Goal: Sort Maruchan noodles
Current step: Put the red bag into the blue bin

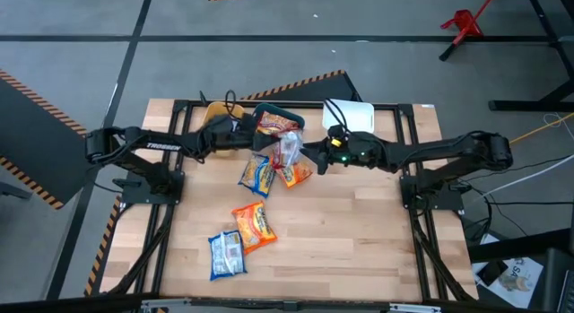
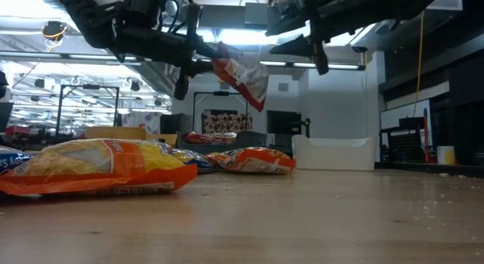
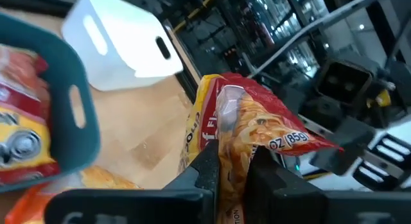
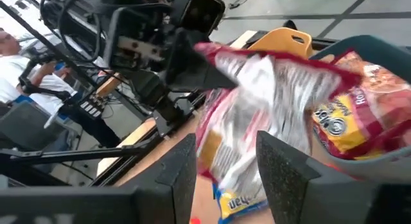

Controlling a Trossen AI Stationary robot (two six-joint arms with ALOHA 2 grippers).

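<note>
1. Our left gripper (image 3: 232, 161) is clamped on a shiny clear plastic ramen packet (image 3: 257, 131) with bright red printing, held in the air above the middle of the table; our right gripper (image 4: 225, 161) stands just beside it with its fingers apart, the packet between them but not pinched. We judge this a handover.
2. The pale wooden table (image 1: 359, 232) carries three bins along its far edge: a white plastic bin (image 1: 352, 113), a teal plastic bin (image 1: 289, 112) already holding a red packet, and a yellow plastic bin (image 1: 215, 110).
3. Orange-yellow and blue-white packets (image 1: 254, 225) lie loose on the table, not yet sorted.
</note>
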